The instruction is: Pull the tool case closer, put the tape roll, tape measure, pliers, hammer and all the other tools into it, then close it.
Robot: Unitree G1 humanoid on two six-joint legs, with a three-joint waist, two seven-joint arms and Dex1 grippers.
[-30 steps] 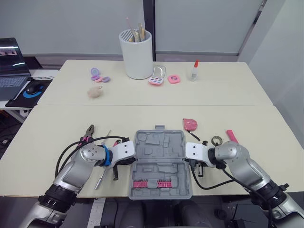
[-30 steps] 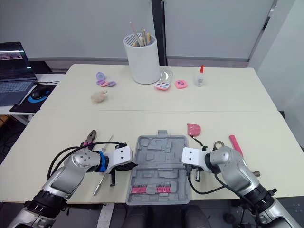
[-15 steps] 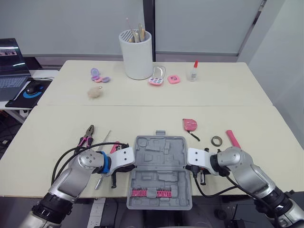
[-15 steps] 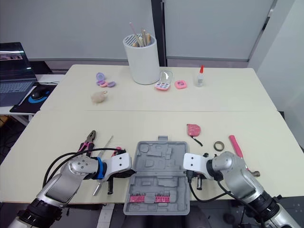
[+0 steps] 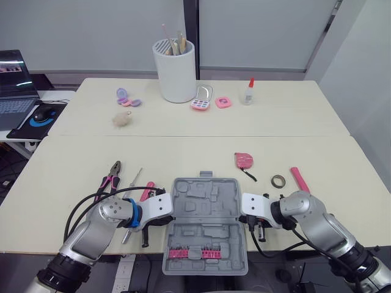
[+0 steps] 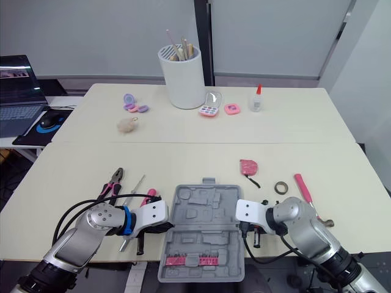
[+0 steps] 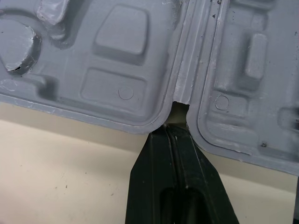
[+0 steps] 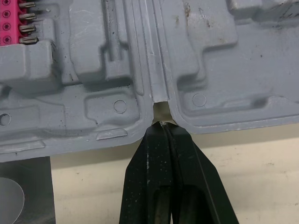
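The grey tool case (image 5: 204,207) lies open and flat at the table's near edge, with pink bits (image 5: 186,253) in its near half. My left gripper (image 7: 172,128) is shut, its tips in the hinge notch on the case's left side. My right gripper (image 8: 161,123) is shut too, tips in the right-side notch. To the right of the case lie the pink tape measure (image 5: 244,160), the tape roll (image 5: 278,180) and the pink-handled hammer (image 5: 299,179). To the left lie the pliers (image 5: 110,177), a screwdriver (image 5: 133,183) and a pink-handled tool (image 5: 146,190).
At the back of the table stand a white cup of sticks (image 5: 175,70), a glue bottle (image 5: 247,91), pink palettes (image 5: 201,101), purple items (image 5: 126,96) and a fluffy ball (image 5: 123,118). A laptop (image 5: 12,79) sits on a side desk at left. The case's near half overhangs the table edge.
The case has slid toward me with both grippers at its hinge sides. Its near half now reaches past the table's front edge.
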